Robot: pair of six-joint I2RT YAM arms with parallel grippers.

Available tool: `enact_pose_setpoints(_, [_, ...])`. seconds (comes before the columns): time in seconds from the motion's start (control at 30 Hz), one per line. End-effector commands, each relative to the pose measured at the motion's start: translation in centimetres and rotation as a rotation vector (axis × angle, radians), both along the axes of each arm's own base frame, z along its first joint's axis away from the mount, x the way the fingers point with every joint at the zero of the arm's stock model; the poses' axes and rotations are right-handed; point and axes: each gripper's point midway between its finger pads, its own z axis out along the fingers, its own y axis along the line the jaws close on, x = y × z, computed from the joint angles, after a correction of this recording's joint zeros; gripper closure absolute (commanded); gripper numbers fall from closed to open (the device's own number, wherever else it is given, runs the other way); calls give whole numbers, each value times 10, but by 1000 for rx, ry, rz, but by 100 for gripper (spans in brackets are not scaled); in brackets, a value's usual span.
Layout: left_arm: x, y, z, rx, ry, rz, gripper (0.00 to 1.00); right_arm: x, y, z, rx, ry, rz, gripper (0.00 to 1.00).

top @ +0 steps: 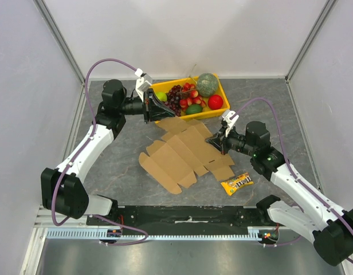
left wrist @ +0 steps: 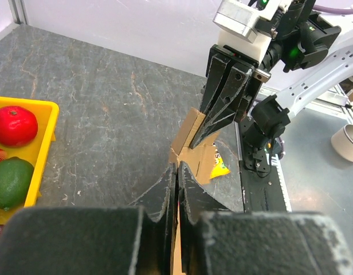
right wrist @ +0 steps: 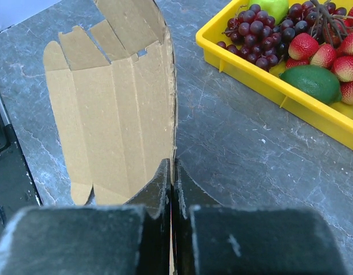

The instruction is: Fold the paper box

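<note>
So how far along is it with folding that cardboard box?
Early days. Done: each arm has a grip, the left gripper pinched shut on the cardboard box's edge by the yellow tray, the right gripper shut on the opposite edge. In hand: those two edges are lifted high off the table. Left: nearly everything; the sheet is mostly flat, no walls up, no flaps tucked.

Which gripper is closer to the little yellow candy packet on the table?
Right. The right gripper grips the paper box at its edge just beyond the candy packet. The left gripper pinches the box's far edge by the yellow tray, the whole sheet away from the packet.
</note>
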Motion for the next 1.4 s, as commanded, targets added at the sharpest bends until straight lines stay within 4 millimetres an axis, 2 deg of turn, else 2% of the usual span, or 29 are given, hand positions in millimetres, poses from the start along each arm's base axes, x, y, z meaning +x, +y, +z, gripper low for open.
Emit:
enact_pose_setpoints(0.0, [-2, 3, 10, -19, -13, 6, 84, 3, 2, 21, 34, -42, -2, 100])
enact_pose_setpoints(0.07, [-1, 3, 13, -23, -12, 16, 72, 1, 0, 21, 11, -12, -4, 100])
enact_pose_setpoints(0.3, [2, 4, 23, -58, 7, 63, 51, -3, -10, 33, -14, 15, -51, 100])
enact_pose_setpoints(0.43, [16, 10, 39, -98, 20, 182, 47, 2, -22, 51, 23, -5, -147, 100])
enact_pose_setpoints(0.6, [30, 25, 69, -186, 24, 326, 44, 6, -34, 72, 54, -47, -232, 100])
enact_pose_setpoints(0.7, [31, 31, 77, -212, 26, 371, 44, 9, -41, 72, 53, -43, -278, 100])
enact_pose_setpoints(0.77, [32, 33, 74, -216, 29, 392, 44, 11, -45, 69, 51, -33, -310, 100])
enact_pose_setpoints(0.97, [29, 31, 44, -218, 83, 385, 52, 10, -46, 64, 54, -13, -323, 100])
enact_pose_setpoints(1.03, [21, 27, 44, -238, 79, 329, 58, 10, -46, 67, 66, -18, -323, 100])
enact_pose_setpoints(1.17, [0, 15, 63, -279, 8, 229, 71, 6, -41, 76, 86, -19, -293, 100])
enact_pose_setpoints(1.37, [-25, -30, 102, -269, -82, 124, 88, -9, -24, 75, 81, -18, -151, 100])
